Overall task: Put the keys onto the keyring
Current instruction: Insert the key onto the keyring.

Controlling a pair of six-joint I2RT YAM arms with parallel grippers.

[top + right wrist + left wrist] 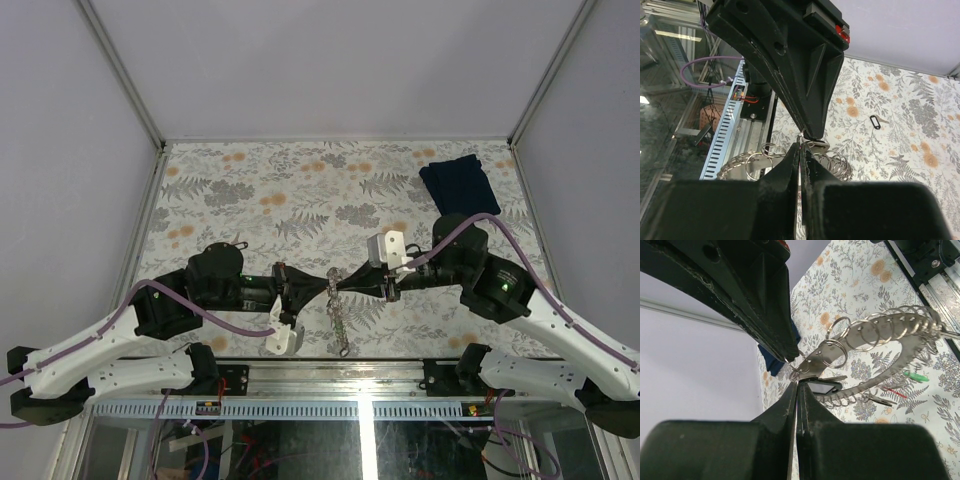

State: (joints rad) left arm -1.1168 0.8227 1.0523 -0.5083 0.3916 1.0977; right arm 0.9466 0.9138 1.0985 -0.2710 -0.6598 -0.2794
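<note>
The keyring [875, 332], a silvery metal loop strung with many split rings, hangs between both grippers above the near table edge; it also shows in the top view [340, 320]. A green thing [916, 376] and a red thing lie on the table below. My left gripper [797, 384] is shut, with a black-headed key [822, 386] at its tip. My right gripper [801, 141] is shut on a thin ring of the keyring, tip to tip with the left gripper [328, 283]. Another key [880, 400] lies on the table below the loop. A loose black-headed key [875, 121] lies on the table.
A dark blue folded cloth [460, 185] lies at the back right of the flowered table [300, 190]. The metal rail [360, 385] runs along the near edge under the hanging keyring. White walls enclose the table.
</note>
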